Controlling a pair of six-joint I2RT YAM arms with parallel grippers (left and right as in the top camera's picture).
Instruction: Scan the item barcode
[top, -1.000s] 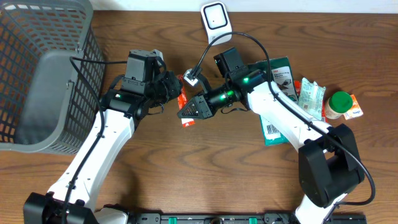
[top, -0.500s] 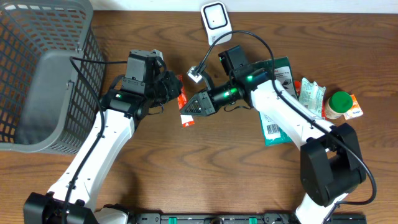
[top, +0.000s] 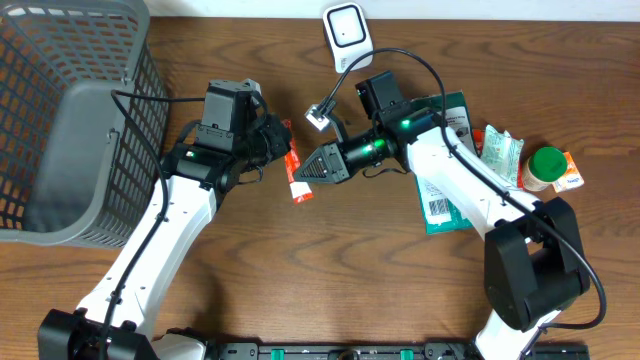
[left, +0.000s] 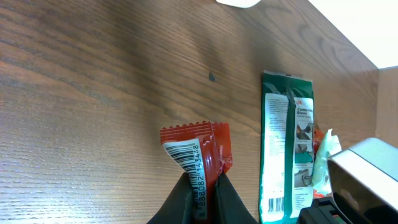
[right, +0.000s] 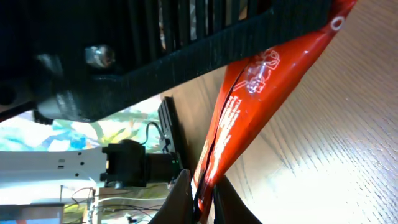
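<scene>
We noted the red foil packet (top: 298, 190) held between the two arms, over the middle of the brown wooden surface (top: 330, 280); we could not tell whether it touched the wood. The left end effector (top: 286, 160) was pinched together on the packet's edge. In the left wrist view its tips met on the white barcode label (left: 188, 152), which faced that camera. The right end effector (top: 304, 176) was clamped on the same packet from the opposite side, and the right wrist view showed the foil squeezed between both fingers (right: 180, 193). A white rounded scanner (top: 345, 26) stood at the far edge, apart from the packet. A grey mesh basket (top: 60, 120) sat far left. A dark green flat pouch (top: 455, 120) and a green-capped bottle (top: 546, 163) lay to the right
</scene>
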